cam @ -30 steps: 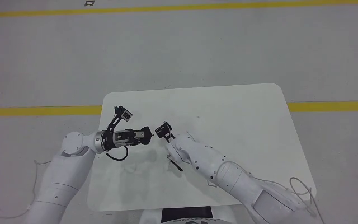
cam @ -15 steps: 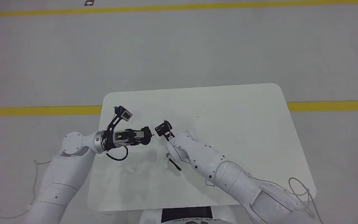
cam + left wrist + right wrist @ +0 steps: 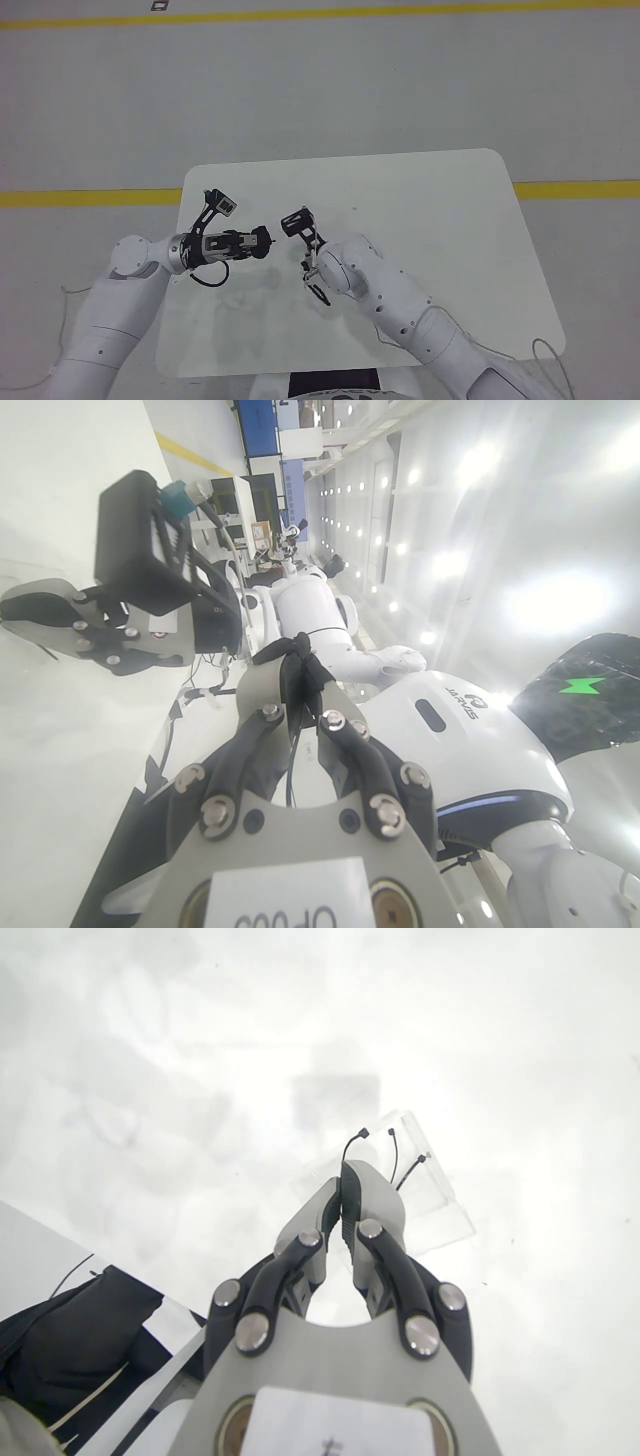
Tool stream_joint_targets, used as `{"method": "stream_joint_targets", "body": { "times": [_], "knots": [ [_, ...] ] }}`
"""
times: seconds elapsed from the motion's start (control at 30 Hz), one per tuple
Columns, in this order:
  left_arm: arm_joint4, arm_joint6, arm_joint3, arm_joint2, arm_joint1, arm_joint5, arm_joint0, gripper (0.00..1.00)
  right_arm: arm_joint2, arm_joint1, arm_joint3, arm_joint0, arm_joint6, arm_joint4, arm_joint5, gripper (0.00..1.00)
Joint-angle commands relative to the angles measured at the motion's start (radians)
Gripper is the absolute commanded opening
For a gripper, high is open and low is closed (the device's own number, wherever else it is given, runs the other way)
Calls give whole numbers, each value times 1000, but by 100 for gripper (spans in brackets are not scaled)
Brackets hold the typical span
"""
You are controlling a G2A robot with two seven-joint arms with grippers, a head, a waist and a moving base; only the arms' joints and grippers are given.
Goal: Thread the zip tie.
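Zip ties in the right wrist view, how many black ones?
3: one zip tie pinched in the right gripper, two zip ties on the clear tray beyond it; others may be hidden.

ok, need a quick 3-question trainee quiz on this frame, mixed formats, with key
1. True or false: the right pincer is open.
2. How many loose ties lie in the clear tray?
3. Which end of the held tie sticks out past the pincer? A) head B) tail C) neither

Key: 1 false, it is shut on the tie. 2 two. 3 A.
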Motion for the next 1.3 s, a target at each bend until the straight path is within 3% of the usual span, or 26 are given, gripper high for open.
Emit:
{"method": "stream_joint_targets", "body": {
  "times": [0.0,0.3,0.53,0.83,0.97,1.1,1.27],
  "knots": [
    [0,0,0,0,0,0,0,0,35,8,-18,-25,-28,38,-31,0],
    [0,0,0,0,0,0,0,0,198,43,-142,-154,-166,220,-155,0],
    [0,0,0,0,0,0,0,0,312,65,-178,-224,-212,419,-283,0],
    [0,0,0,0,0,0,0,0,312,65,-178,-224,-212,419,-283,0],
    [-6,40,5,11,-2,13,9,0,335,66,-202,-249,-354,466,-287,0],
    [-63,57,45,21,-8,0,29,0,359,69,-262,-313,-540,535,-342,0],
    [-61,77,72,27,-20,0,29,0,346,69,-292,-365,-685,593,-392,0]
  ]
}}
